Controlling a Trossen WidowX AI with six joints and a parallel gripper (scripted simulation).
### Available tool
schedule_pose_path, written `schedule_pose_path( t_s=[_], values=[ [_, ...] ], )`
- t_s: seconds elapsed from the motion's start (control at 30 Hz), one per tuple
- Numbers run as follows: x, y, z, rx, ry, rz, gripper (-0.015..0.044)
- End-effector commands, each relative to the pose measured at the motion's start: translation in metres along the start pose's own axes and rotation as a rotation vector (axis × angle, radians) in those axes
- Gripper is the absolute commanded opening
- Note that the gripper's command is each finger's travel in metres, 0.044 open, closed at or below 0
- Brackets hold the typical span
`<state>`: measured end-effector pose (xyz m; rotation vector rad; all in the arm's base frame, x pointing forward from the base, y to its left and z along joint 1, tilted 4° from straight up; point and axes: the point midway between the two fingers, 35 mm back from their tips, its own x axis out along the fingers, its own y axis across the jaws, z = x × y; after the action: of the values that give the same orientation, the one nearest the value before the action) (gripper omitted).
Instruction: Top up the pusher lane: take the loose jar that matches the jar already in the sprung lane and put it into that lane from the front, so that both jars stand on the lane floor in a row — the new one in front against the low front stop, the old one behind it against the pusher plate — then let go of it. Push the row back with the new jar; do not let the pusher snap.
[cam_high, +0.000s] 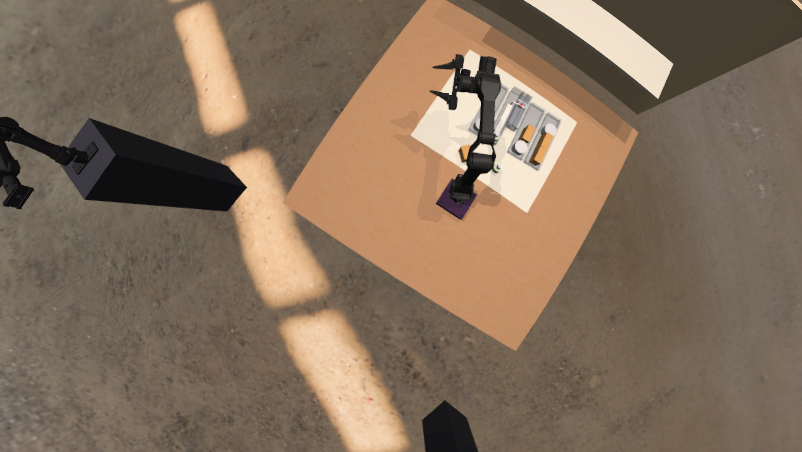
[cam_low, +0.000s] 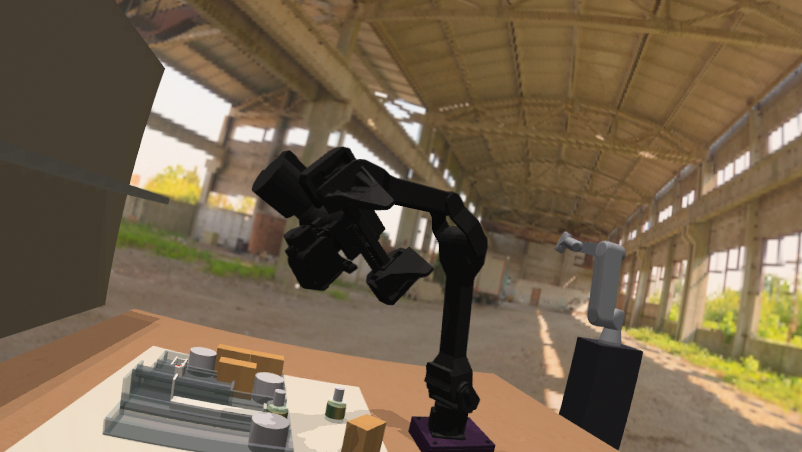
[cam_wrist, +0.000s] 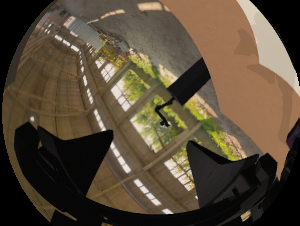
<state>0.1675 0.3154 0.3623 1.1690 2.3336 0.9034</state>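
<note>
My gripper (cam_high: 441, 80) (cam_low: 297, 224) (cam_wrist: 150, 140) is open and empty. It is held high above the far left part of the white mat (cam_high: 435, 131) and points away from the lanes. A grey rack of several lanes (cam_high: 513, 115) (cam_low: 140, 415) lies on the mat. A small green jar with a grey cap (cam_low: 335, 405) (cam_high: 496, 167) stands loose on the mat in front of the rack. A second small jar with a pale green band (cam_low: 278, 403) stands at the front end of a middle lane; I cannot tell whether it is inside. The wrist view shows no jar.
Grey cylinders (cam_low: 268, 429) (cam_low: 267, 384) (cam_low: 202, 356) and orange boxes (cam_low: 235, 373) (cam_high: 543, 147) fill other lanes. A loose orange box (cam_low: 363, 432) (cam_high: 465, 151) stands near the arm's base (cam_low: 449, 437). A dark wall (cam_low: 56, 168) rises behind the table. A red-marked part (cam_low: 178, 362) sits at a lane's back.
</note>
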Motion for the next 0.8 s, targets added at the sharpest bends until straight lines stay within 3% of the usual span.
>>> schedule_pose_path(
  t_s=[0.0, 0.17, 0.33, 0.57, 0.77],
  values=[
    [-0.002, -0.001, 0.002, -0.007, -0.012, 0.002, 0.0426],
    [-0.052, -0.02, 0.046, -0.188, -0.315, -0.006, 0.044],
    [-0.118, -0.058, 0.084, -0.348, -0.637, -0.123, 0.044],
    [-0.211, -0.135, 0.108, -0.462, -0.967, -0.453, 0.044],
    [-0.274, -0.217, 0.098, -0.452, -1.066, -0.829, 0.044]
  ],
)
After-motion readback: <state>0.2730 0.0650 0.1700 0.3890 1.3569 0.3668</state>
